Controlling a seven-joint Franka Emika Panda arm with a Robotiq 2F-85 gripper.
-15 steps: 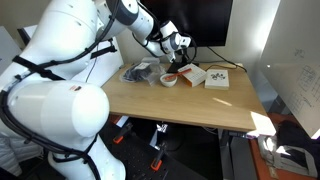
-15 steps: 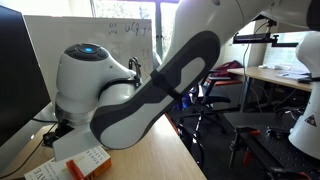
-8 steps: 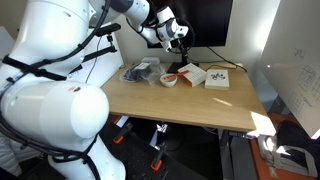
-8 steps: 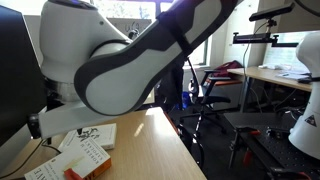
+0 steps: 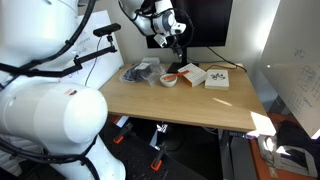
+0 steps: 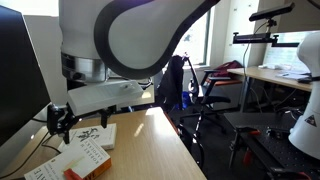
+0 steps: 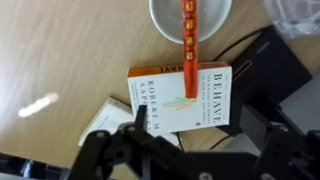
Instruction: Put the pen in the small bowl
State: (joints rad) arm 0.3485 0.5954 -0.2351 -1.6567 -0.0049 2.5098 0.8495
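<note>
The orange pen (image 7: 188, 45) lies with one end inside the small white bowl (image 7: 215, 30). Its other end reaches over the rim onto a white book (image 7: 185, 105). In the wrist view my gripper (image 7: 195, 155) hangs above the book, open, with nothing between its dark fingers (image 7: 110, 150). In an exterior view the gripper (image 5: 178, 35) is high above the bowl (image 5: 169, 80), in front of the monitor. In an exterior view the gripper (image 6: 60, 122) hovers over the books; the bowl is out of that frame.
A crumpled grey bag (image 5: 140, 72) lies beside the bowl, and a white box (image 5: 217, 78) sits past the book (image 5: 193, 73). A black monitor (image 5: 205, 20) stands behind them, its base and cables (image 7: 265, 70) close to the book. The table's front edge (image 5: 180, 125) faces an exterior camera.
The gripper has opened and risen away from the bowl, leaving the pen behind in it. The arm has swung upward in both exterior views.
</note>
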